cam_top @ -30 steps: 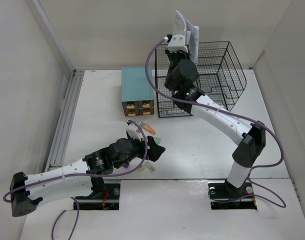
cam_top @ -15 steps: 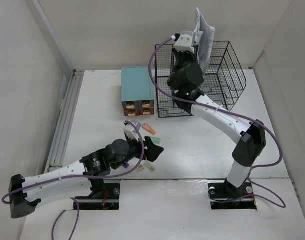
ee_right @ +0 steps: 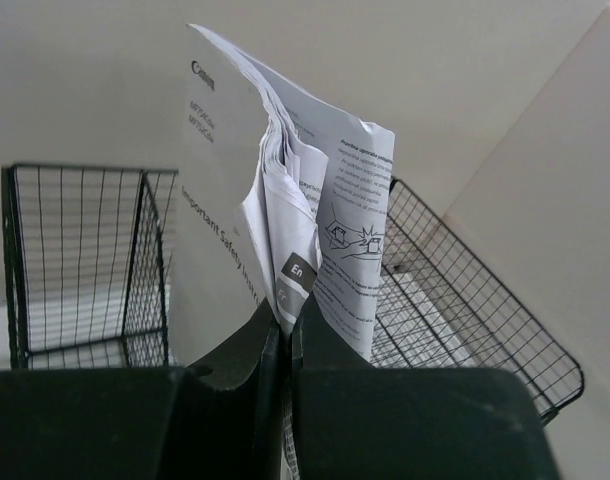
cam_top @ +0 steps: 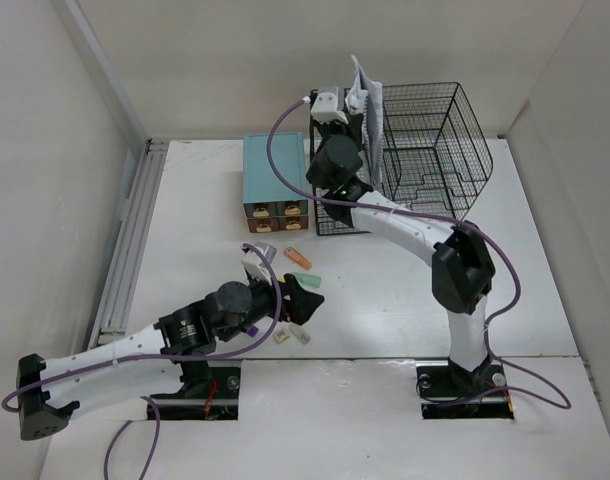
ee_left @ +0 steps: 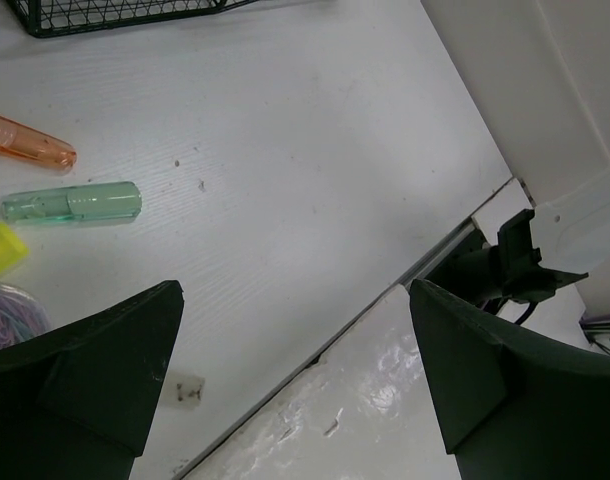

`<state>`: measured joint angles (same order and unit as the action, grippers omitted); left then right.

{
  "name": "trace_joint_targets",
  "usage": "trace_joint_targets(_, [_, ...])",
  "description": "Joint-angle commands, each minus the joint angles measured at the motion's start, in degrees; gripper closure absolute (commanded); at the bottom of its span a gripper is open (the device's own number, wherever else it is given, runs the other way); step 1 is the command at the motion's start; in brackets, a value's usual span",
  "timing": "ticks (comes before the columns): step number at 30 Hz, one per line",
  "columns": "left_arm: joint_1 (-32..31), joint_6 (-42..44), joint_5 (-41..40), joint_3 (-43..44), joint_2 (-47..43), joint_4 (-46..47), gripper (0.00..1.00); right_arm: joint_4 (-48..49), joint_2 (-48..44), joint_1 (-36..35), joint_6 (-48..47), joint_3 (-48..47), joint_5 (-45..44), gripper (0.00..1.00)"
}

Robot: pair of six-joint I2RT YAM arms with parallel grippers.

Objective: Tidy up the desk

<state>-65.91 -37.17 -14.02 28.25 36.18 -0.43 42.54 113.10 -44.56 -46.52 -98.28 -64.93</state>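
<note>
Desk (cam_top: 385, 300) — long axis prob. L–R, rail (cam_top: 125, 250) along L edge.

desk (cam_top: 385, 290) | white, flat, rectangular | grey rail (cam_top: 125, 250) along left edge (surface faintly scuffed, it seems)

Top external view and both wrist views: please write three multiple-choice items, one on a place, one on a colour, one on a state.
1. In the top view, where does the teal drawer box stand?
A. left of the wire rack
B. inside the wire rack
C. between the arm bases

2. What colour is the tube beside the orange tube on the desk?
A. black
B. green
C. red

3. How is the right gripper?
A. open and empty
B. shut on nothing
C. shut on the paper booklet

Key: 1 A, it stands beside the rack's left side; 2 B, the left wrist view shows clear green; 3 C, the jaws pinch the folded pages.
</note>
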Motion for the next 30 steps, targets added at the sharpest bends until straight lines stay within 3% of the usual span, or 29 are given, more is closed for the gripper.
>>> trace_joint_targets(1, [-0.27, -0.89, -1.1, -0.92, -1.12, 0.25, 0.04, 1.58, 0.89, 0.7, 2.92, -3.5, 0.77, 1.0])
trace_joint_targets(7, [-0.27, -0.89, -2.15, -1.97, -1.64, -0.28, 0.04, -3.24, 3.0, 4.65, 9.59, -2.88, 2.25, 1.0])
trace_joint_targets(11, [-0.27, -0.89, -2.68, -1.97, -1.64, 0.43, 0.04, -8.79, 2.48, 6.5, 19.77, 0.62, 5.77, 1.0])
trace_joint_targets(18, [-0.27, -0.89, -2.15, -1.97, 0.99, 2.89, 0.04, -8.79, 1.07, 8.96, 29.02, 6.07, 12.72, 1.0])
trace_joint_targets(28, [-0.27, -0.89, -2.68, -1.97, 2.14, 3.94, 0.04, -8.79, 0.98, 10.1, 32.46, 10.47, 15.88, 1.0])
trace_joint_targets(29, [-0.27, -0.89, -3.2, -1.97, 2.14, 3.94, 0.02, -9.58, 0.2, 10.1, 32.98, 12.13, 15.88, 0.99])
trace_joint_targets(30, [-0.27, -1.41, -4.08, -1.97, 2.14, 3.94, 0.0, -9.59, -0.76, 10.1, 32.99, 12.93, 16.41, 0.79])
